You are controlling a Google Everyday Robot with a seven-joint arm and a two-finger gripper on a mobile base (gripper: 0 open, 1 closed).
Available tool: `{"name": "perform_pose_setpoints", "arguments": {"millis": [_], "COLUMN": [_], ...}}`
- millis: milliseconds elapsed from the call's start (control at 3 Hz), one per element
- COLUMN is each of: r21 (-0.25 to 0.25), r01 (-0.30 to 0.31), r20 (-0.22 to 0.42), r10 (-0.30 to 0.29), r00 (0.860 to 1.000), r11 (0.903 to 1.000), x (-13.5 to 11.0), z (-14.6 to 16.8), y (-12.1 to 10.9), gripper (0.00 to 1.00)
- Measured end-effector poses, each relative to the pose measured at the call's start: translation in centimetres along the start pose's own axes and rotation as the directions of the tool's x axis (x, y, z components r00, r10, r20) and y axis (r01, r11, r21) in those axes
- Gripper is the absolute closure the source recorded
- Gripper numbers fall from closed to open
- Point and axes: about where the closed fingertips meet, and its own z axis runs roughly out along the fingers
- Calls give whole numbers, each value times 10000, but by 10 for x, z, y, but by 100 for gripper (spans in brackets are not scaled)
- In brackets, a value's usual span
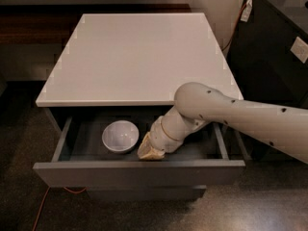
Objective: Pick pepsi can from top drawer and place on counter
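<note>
Well, the largest thing we see is the counter (134, 57), a plain white slab on top of the grey cabinet, and its surface is bare. To its right stands a tall black unit (274, 47) with a small white label (299, 48) on its side, and a thin orange wire (239, 22) runs up along its corner.

Next is the white robot arm (250, 124). It comes in from the right edge, passes over the front right corner of the counter, bends at a round joint and goes down to the left into the top drawer (139, 172). This drawer is pulled out toward us; its inside is dark grey, and its flat front is in the foreground. Below it, a narrow strip of a lower drawer front (144, 193) shows.

Inside the top drawer, left of the middle, sits a white round bowl (120, 136), upright. Just beside it on the right is the gripper (150, 150), low over the drawer floor and close behind the drawer front. Its tip looks tan. We cannot tell if the gripper is open or closed, but it does not touch the bowl.

We cannot make out the pepsi can in this view; the wrist and the gripper cover the middle part of the drawer floor.

On the dark floor at lower left lies an orange cable (43, 207).
</note>
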Motion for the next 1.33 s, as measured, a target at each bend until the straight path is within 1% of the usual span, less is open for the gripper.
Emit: {"name": "perform_pose_setpoints", "arguments": {"millis": [333,667,1000,1333], "r21": [-210,-409,-733,-1110], "r01": [-54,-121,-89,-30], "r20": [312,569,826,946], "r10": [61,144,150,136], "r00": [9995,9983,9965,9954], "r11": [9998,9991,9973,9938], "x": [-8,-13,-22,-28], "z": [-1,0,4,12], "y": [24,40,58,74], "gripper": [100,100,100,100]}}
